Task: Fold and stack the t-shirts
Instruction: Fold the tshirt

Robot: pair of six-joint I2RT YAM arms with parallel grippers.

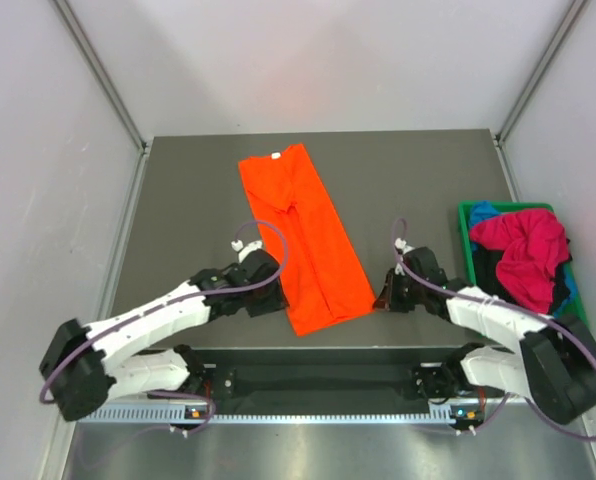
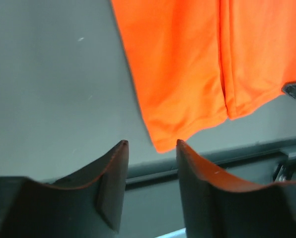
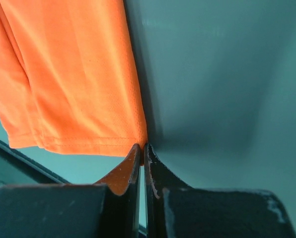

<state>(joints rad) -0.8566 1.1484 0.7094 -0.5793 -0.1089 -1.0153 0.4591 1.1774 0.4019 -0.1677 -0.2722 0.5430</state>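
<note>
- In the top view we look down from high up, behind the left arm [image 1: 148, 320] and the right arm [image 1: 488, 315]. We are far off and see the whole table [image 1: 178, 160] and the green bin [image 1: 465, 215].
- In the left wrist view we sit just behind the left gripper [image 2: 152, 142], low and very close, facing the near end of the orange t-shirt [image 2: 187, 64].
- In the right wrist view we sit just behind the right gripper [image 3: 142, 146], just as close, facing the shirt's other near corner.
- All three views share the shirt's near end.
</note>
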